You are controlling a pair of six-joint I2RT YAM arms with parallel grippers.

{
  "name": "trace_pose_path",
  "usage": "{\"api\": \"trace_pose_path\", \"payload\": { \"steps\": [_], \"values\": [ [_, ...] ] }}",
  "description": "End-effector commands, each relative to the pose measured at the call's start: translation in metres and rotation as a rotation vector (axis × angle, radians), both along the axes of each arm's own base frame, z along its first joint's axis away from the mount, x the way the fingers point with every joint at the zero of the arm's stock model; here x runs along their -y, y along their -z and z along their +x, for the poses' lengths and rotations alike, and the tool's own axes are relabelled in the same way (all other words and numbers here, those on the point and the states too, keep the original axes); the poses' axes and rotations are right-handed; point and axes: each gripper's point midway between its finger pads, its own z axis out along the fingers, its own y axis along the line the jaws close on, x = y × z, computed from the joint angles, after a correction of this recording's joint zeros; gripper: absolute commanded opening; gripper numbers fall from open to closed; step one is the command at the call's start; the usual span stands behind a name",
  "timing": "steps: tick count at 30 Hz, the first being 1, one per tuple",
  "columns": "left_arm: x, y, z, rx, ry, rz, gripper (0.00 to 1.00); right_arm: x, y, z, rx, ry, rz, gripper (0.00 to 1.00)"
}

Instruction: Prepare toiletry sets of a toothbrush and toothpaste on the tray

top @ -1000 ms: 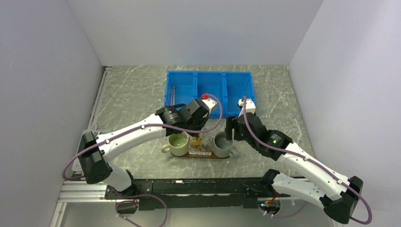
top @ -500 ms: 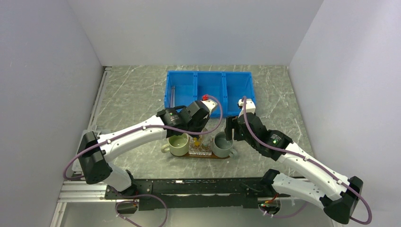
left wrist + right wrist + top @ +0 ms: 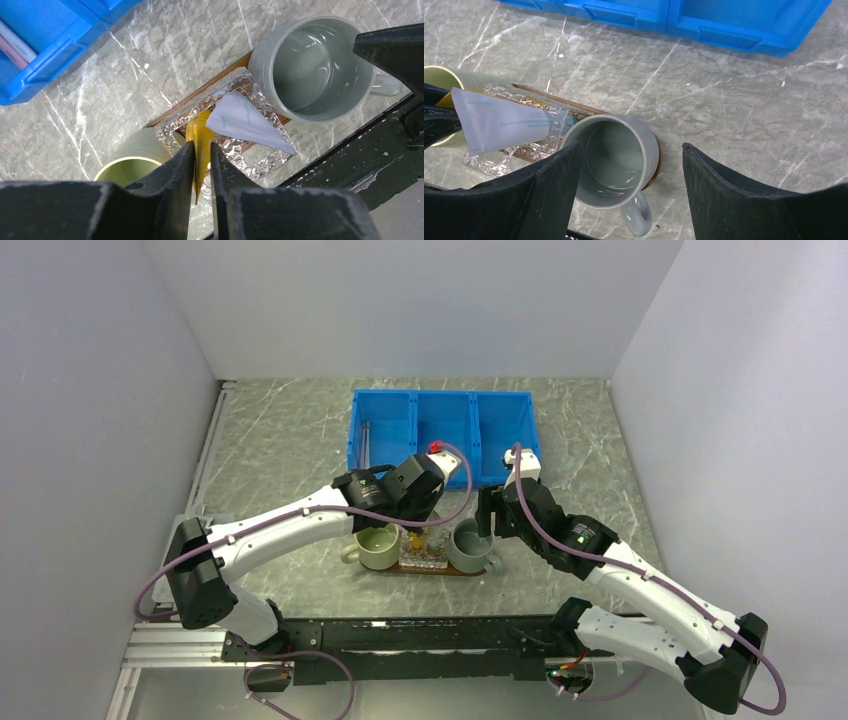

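Scanning from the left, we find toothbrushes (image 3: 14, 46) lying in the bin's (image 3: 52, 59) left compartment. On the tray (image 3: 239, 61), between a green mug (image 3: 132, 156) and a grey mug (image 3: 310, 65), a clear holder (image 3: 235, 82) carries the yellow tube (image 3: 200, 132) and white tube (image 3: 240, 122). Our left claw (image 3: 201, 148) straddles the yellow tube; we cannot tell whether it grips. Our right claw (image 3: 631, 146) hangs spread wide above the grey mug.
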Motion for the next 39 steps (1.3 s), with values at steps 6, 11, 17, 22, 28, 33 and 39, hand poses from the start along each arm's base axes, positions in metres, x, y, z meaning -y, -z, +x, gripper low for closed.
{"api": "trace_pose_path", "payload": {
  "steps": [6, 11, 17, 22, 28, 33, 39],
  "values": [
    [-0.005, -0.027, -0.002, 0.067, -0.005, -0.044, 0.33, -0.005, -0.018, 0.004, 0.042, -0.015, 0.040, 0.74],
    [-0.008, -0.043, -0.003, 0.091, -0.004, -0.072, 0.39, -0.007, -0.022, 0.004, 0.046, -0.025, 0.042, 0.75],
    [-0.013, -0.068, -0.003, 0.135, -0.010, -0.118, 0.43, -0.009, -0.026, 0.005, 0.048, -0.038, 0.039, 0.75],
    [-0.022, -0.093, 0.001, 0.200, -0.026, -0.148, 0.50, -0.010, -0.034, 0.006, 0.059, -0.044, 0.038, 0.75],
    [-0.029, -0.113, 0.004, 0.233, -0.031, -0.126, 0.57, -0.012, -0.043, 0.010, 0.076, -0.043, 0.035, 0.76],
    [-0.032, -0.129, 0.013, 0.252, -0.048, -0.131, 0.62, -0.014, -0.048, 0.014, 0.082, -0.041, 0.030, 0.76],
    [-0.046, -0.141, 0.037, 0.249, -0.114, -0.145, 0.68, -0.014, -0.048, 0.018, 0.075, -0.033, 0.008, 0.77]
  ]
}}
